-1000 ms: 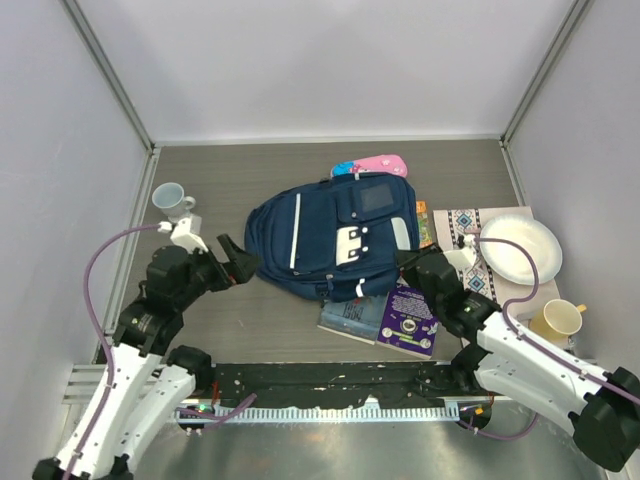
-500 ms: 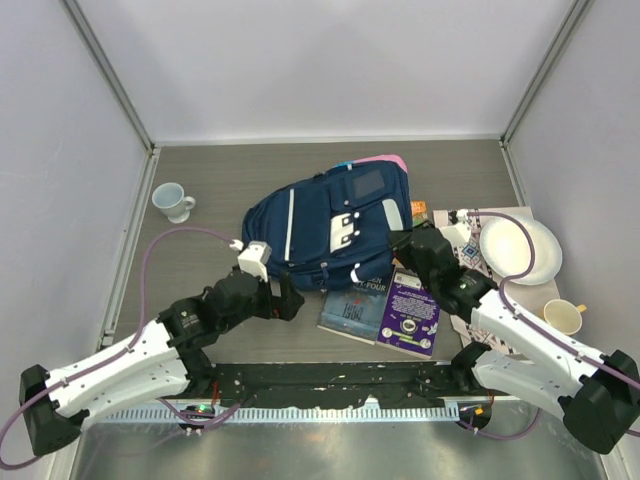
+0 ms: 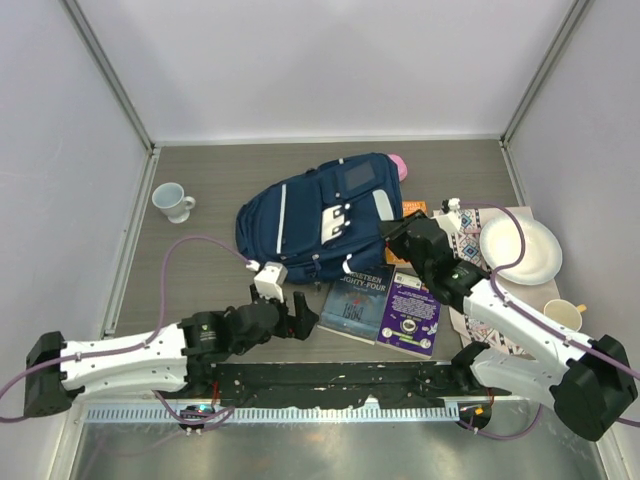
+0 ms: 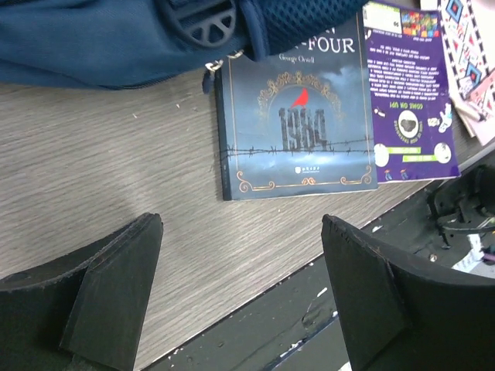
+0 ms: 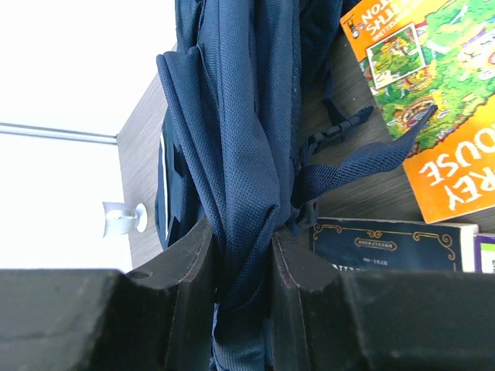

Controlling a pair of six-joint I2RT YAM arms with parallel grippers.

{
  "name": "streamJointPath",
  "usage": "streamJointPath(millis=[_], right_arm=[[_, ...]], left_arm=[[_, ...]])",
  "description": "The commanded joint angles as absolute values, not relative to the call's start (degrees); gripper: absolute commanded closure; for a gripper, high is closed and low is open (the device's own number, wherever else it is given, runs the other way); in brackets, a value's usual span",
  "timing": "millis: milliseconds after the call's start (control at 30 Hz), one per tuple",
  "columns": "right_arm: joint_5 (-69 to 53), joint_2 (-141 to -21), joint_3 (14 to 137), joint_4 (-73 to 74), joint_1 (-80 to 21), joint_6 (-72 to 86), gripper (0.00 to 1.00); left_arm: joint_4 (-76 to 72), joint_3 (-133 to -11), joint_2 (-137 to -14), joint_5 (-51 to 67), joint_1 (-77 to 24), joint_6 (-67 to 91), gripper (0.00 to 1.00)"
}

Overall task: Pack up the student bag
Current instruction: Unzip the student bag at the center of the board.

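Two books lie against the near side of the bag, which sprawls across the middle of the table. The bag covers the top of the novel, leaving "-FOUR", "George Orwell" and "1984". Print on the purple book is too small to read. An orange book is cut off at "OUSE". The right gripper is clamped on a fold of the bag. The left gripper hangs wide and empty over bare wood near the front edge.
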State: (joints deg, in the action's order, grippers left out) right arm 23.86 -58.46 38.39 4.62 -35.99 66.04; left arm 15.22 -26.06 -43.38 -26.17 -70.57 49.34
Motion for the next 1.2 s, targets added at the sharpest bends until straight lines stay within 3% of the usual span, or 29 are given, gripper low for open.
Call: streamJointPath(millis=[0,333,800,1067,1167], right_arm=[[17.94,-58.27,42.63,-12.38,-36.04,65.83,0.99],[14.86,-57.48,41.57,-13.8,-36.03,66.7,0.99],[10.37,-54.23,40.43,-15.56,-36.12,69.17,0.99],[9.67,-52.91,39.99,-15.64,-36.04,69.43,0.99],[8.97,-52.65,39.73,-16.0,-36.04,69.87,0.99]], left_arm=[[9.4,-26.8,-46.4,-33.65,-73.65,51.68,0.12],[7.21,-22.34,-47.9,-43.4,-75.67,57.13,0.15],[-12.21,-19.95,-57.74,-47.02,-76.46,53.79,0.23],[-16.26,-20.57,-60.55,-50.27,-76.55,52.47,0.41],[-17.57,-21.09,-62.4,-51.59,-76.55,52.04,0.43]])
